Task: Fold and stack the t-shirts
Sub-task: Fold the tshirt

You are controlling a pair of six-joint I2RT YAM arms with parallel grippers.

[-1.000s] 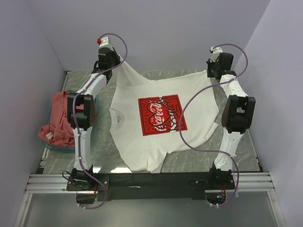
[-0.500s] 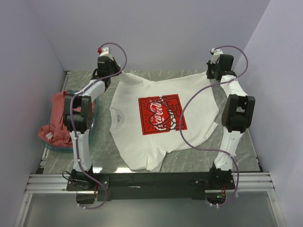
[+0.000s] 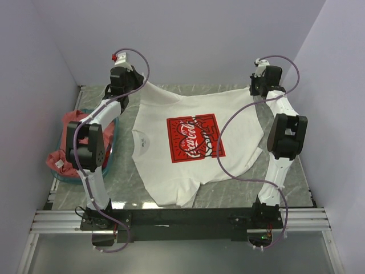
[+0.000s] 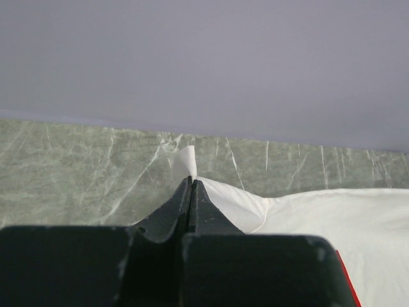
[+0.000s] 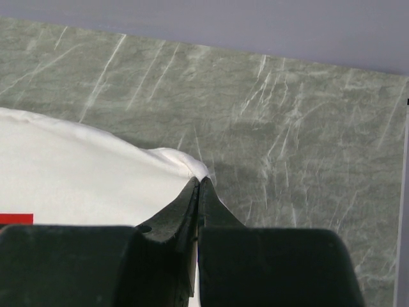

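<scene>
white t-shirt (image 3: 165,174) held at its far edge
left gripper (image 4: 190,183) and right gripper (image 5: 199,183) each clamp tight on one far corner.

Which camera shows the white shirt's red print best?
Top external: the whole red print shows, centred on the white t-shirt. Left wrist catches only a red sliver at its lower right edge; right wrist, a small red strip at its left edge.
</scene>
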